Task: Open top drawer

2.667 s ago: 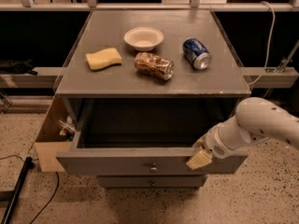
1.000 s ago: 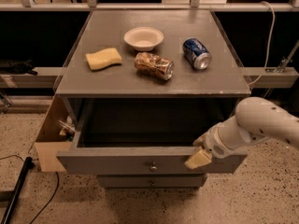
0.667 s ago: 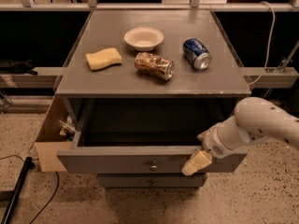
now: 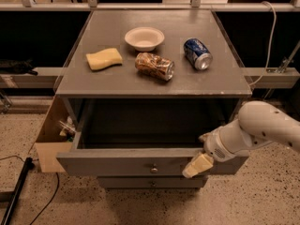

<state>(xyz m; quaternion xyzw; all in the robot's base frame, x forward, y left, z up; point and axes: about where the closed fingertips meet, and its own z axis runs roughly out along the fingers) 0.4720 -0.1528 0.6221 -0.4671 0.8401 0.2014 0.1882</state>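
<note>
The top drawer [image 4: 117,163] is a wide grey drawer pulled well out of the cabinet, with a small round metal knob [image 4: 153,169] at the centre of its front. Its inside is dark. My gripper [image 4: 199,161] is at the right part of the drawer's front edge, at the end of the white arm [image 4: 262,125] that comes in from the right. One pale finger [image 4: 197,166] lies over the drawer front, to the right of the knob. A narrower grey drawer [image 4: 150,183] shows just below.
On the grey cabinet top [image 4: 103,81] lie a yellow sponge [image 4: 103,58], a white bowl [image 4: 144,38], a gold-brown can [image 4: 154,65] and a blue can [image 4: 197,53] on its side. An open wooden box [image 4: 51,139] stands at the left. A black cable [image 4: 18,191] runs over the floor.
The gripper has stayed almost in place at the drawer's front edge. The drawer stays pulled out as before.
</note>
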